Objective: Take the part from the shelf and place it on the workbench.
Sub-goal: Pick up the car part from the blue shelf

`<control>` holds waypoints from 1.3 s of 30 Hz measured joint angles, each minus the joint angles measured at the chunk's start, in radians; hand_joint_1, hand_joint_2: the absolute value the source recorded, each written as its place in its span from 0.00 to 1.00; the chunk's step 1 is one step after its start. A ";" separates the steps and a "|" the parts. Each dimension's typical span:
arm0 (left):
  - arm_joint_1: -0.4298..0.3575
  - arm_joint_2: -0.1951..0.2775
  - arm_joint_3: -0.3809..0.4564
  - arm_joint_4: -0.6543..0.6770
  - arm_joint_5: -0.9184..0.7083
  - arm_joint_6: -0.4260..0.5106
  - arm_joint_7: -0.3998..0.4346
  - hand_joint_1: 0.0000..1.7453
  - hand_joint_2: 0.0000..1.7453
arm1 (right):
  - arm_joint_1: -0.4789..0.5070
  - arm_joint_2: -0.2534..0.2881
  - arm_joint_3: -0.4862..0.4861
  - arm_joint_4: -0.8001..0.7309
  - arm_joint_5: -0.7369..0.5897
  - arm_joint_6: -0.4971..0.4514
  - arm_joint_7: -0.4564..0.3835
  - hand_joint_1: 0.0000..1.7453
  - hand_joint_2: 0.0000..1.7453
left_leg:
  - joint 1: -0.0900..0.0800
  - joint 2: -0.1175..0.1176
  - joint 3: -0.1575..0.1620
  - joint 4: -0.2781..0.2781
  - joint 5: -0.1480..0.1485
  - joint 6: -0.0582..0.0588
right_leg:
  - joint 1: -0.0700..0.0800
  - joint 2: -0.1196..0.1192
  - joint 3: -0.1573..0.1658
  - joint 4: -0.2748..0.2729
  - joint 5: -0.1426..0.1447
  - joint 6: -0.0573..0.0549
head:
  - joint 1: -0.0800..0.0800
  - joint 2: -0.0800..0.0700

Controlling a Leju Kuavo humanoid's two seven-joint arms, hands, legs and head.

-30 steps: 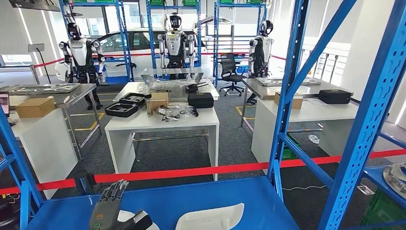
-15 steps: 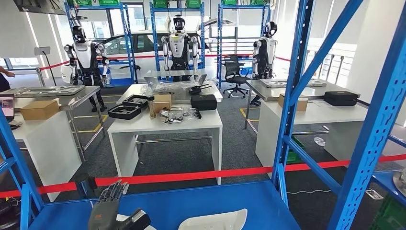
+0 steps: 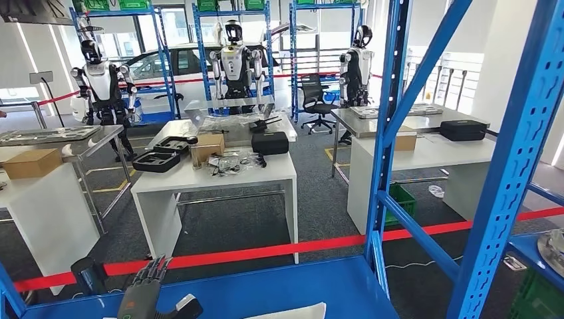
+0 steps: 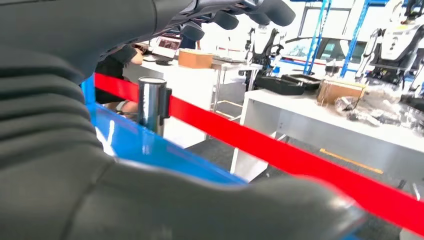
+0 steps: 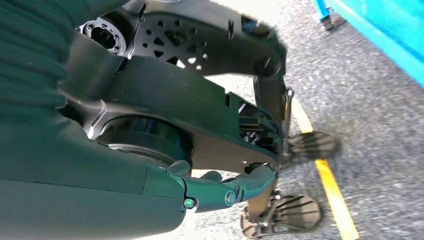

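My left hand (image 3: 143,296) hovers over the blue metal shelf (image 3: 266,286), fingers apart, holding nothing; the white curved plastic part (image 3: 292,312) lies near. My right hand (image 5: 220,192) hangs curled, holding nothing.

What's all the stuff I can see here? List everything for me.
white part: one, white, lying on the blue shelf at the picture's lower edge
barrier tape: one, red, stretched just beyond the shelf
shelf uprights: several, blue, right side
tables: several, white, past the tape
black cases: several, on the tables
cardboard boxes: several, brown, on the tables
humanoid robots: three, white and black, at the back
car: one, white, behind them
left hand: grey, fingers apart, over the shelf
right hand: dark, hanging above the floor
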 joint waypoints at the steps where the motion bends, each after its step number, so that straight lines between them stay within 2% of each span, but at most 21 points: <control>1: 0.000 0.001 0.004 -0.001 0.001 -0.001 -0.001 0.00 1.00 | 0.000 0.000 0.000 0.000 0.000 0.000 0.000 0.00 1.00 | -0.004 0.000 0.012 -0.028 0.009 0.005 | 0.000 0.000 0.003 -0.002 -0.006 0.005 | 0.000 0.000; 4: 0.000 0.003 0.012 -0.004 0.004 -0.003 -0.001 0.00 1.00 | -0.001 0.001 0.002 0.000 0.000 -0.001 0.002 0.00 1.00 | -0.004 -0.003 0.025 -0.044 0.005 0.015 | 0.000 -0.001 0.011 -0.012 -0.018 0.024 | 0.001 0.000; 6: -0.004 0.003 0.018 -0.008 0.007 -0.003 -0.003 0.00 1.00 | -0.004 0.001 0.003 0.000 -0.001 -0.001 0.002 0.00 1.00 | 0.003 -0.003 0.040 -0.059 0.003 0.024 | 0.004 -0.005 -0.004 0.023 -0.043 0.032 | 0.003 0.000; 7: -0.005 0.002 0.021 -0.010 0.008 -0.004 -0.004 0.00 1.00 | -0.005 0.001 0.003 0.000 -0.001 -0.001 0.001 0.00 1.00 | 0.006 -0.002 0.046 -0.063 0.000 0.028 | 0.004 -0.006 -0.033 0.075 -0.066 0.034 | 0.005 0.000; 9: -0.006 0.000 0.027 -0.010 0.011 -0.009 -0.009 0.00 1.00 | -0.005 0.000 0.003 0.000 -0.002 -0.001 0.001 0.00 1.00 | 0.005 -0.001 0.050 -0.062 -0.009 0.035 | 0.004 -0.006 -0.119 0.212 -0.112 0.038 | 0.008 0.000; 10: -0.005 -0.001 0.029 -0.010 0.014 -0.014 -0.014 0.00 1.00 | -0.004 0.000 0.003 0.000 -0.002 0.000 0.000 0.00 1.00 | 0.005 -0.002 0.051 -0.059 -0.014 0.036 | 0.004 -0.006 -0.156 0.258 -0.115 0.040 | 0.009 0.000; 11: -0.004 -0.003 0.030 -0.010 0.020 -0.022 -0.020 0.00 1.00 | -0.003 0.000 0.003 0.000 -0.002 0.000 -0.001 0.00 1.00 | 0.005 -0.003 0.053 -0.056 -0.019 0.035 | 0.003 -0.006 -0.175 0.268 -0.097 0.041 | 0.010 0.000; 12: -0.003 -0.003 0.033 -0.010 0.029 -0.034 -0.028 0.00 1.00 | -0.002 0.000 0.003 0.000 -0.003 0.000 -0.002 0.00 1.00 | 0.005 -0.004 0.056 -0.051 -0.025 0.033 | 0.003 -0.006 -0.175 0.240 -0.060 0.041 | 0.010 0.000; 13: -0.004 -0.004 0.037 -0.010 0.044 -0.051 -0.041 0.00 1.00 | -0.002 -0.001 0.003 0.000 -0.003 0.000 -0.003 0.00 1.00 | 0.006 -0.006 0.059 -0.044 -0.031 0.030 | 0.002 -0.007 -0.158 0.179 -0.011 0.041 | 0.011 0.000; 14: -0.006 -0.004 0.043 -0.010 0.066 -0.073 -0.058 0.00 1.00 | -0.003 -0.001 0.004 0.000 -0.003 0.001 -0.003 0.00 1.00 | 0.005 -0.007 0.061 -0.037 -0.038 0.025 | 0.002 -0.007 -0.136 0.115 0.025 0.041 | 0.012 0.000; 15: -0.008 -0.005 0.053 -0.010 0.095 -0.100 -0.080 0.00 1.00 | -0.004 -0.001 0.004 0.000 -0.004 0.001 -0.004 0.00 1.00 | 0.004 -0.008 0.061 -0.030 -0.044 0.020 | 0.002 -0.007 -0.117 0.065 0.049 0.037 | 0.012 0.000; 16: -0.010 -0.004 0.065 -0.011 0.125 -0.127 -0.103 0.00 1.00 | -0.004 -0.002 0.004 0.000 -0.005 0.001 -0.003 0.00 1.00 | 0.002 -0.009 0.060 -0.024 -0.049 0.015 | 0.002 -0.007 -0.105 0.034 0.059 0.033 | 0.011 0.000; 18: -0.011 -0.002 0.090 -0.013 0.176 -0.171 -0.144 0.00 1.00 | -0.003 -0.001 0.004 0.000 -0.008 0.001 -0.001 0.00 1.00 | -0.001 -0.010 0.059 -0.022 -0.051 0.022 | 0.002 -0.005 -0.100 0.022 0.057 0.026 | 0.009 0.000; 20: -0.012 0.000 0.109 -0.014 0.198 -0.194 -0.164 0.00 1.00 | -0.002 -0.001 0.004 0.000 -0.010 0.001 -0.001 0.00 1.00 | -0.002 -0.008 0.063 -0.026 -0.050 0.032 | 0.004 -0.003 -0.099 0.021 0.059 0.023 | 0.008 0.000; 23: -0.015 0.001 0.133 -0.017 0.241 -0.239 -0.195 0.00 1.00 | -0.002 -0.001 0.004 0.000 -0.011 0.001 -0.001 0.00 1.00 | -0.002 -0.005 0.068 -0.034 -0.047 0.027 | 0.004 0.000 -0.098 0.020 0.059 0.019 | 0.006 0.000; 25: -0.017 0.001 0.161 -0.022 0.313 -0.315 -0.242 0.00 1.00 | -0.002 -0.001 0.004 0.000 -0.013 0.000 -0.001 0.00 1.00 | -0.002 -0.005 0.070 -0.038 -0.045 0.022 | 0.004 0.000 -0.098 0.021 0.058 0.016 | 0.006 0.000; 28: -0.022 0.002 0.221 -0.032 0.452 -0.520 -0.313 0.00 1.00 | -0.003 -0.001 0.004 0.000 -0.013 0.001 0.000 0.00 1.00 | -0.002 -0.005 0.071 -0.041 -0.044 0.011 | 0.005 -0.001 -0.098 0.021 0.057 0.013 | 0.006 0.000; 31: -0.028 0.013 0.269 -0.056 0.580 -0.748 -0.341 0.00 1.00 | -0.003 -0.001 0.004 0.000 -0.015 0.001 0.002 0.00 1.00 | -0.002 -0.005 0.071 -0.042 -0.044 0.003 | 0.005 -0.001 -0.098 0.021 0.057 0.011 | 0.006 0.000; 33: -0.039 0.025 0.291 -0.072 0.658 -0.841 -0.344 0.00 1.00 | -0.002 -0.001 0.004 0.000 -0.019 0.000 0.004 0.00 1.00 | -0.002 -0.005 0.071 -0.042 -0.044 0.000 | 0.005 -0.001 -0.098 0.020 0.057 0.011 | 0.006 0.000; 36: -0.070 0.040 0.318 -0.091 0.741 -0.923 -0.345 0.00 1.00 | -0.002 -0.002 0.004 0.000 -0.024 -0.001 0.010 0.00 1.00 | -0.002 -0.006 0.071 -0.042 -0.044 -0.001 | 0.005 -0.001 -0.096 0.019 0.057 0.011 | 0.006 0.000; 39: -0.099 0.059 0.323 -0.112 0.749 -0.955 -0.345 0.00 1.00 | -0.003 -0.002 0.004 0.000 -0.031 0.000 0.011 0.00 1.00 | -0.002 -0.006 0.072 -0.042 -0.044 -0.001 | 0.005 -0.002 -0.094 0.017 0.058 0.012 | 0.006 0.000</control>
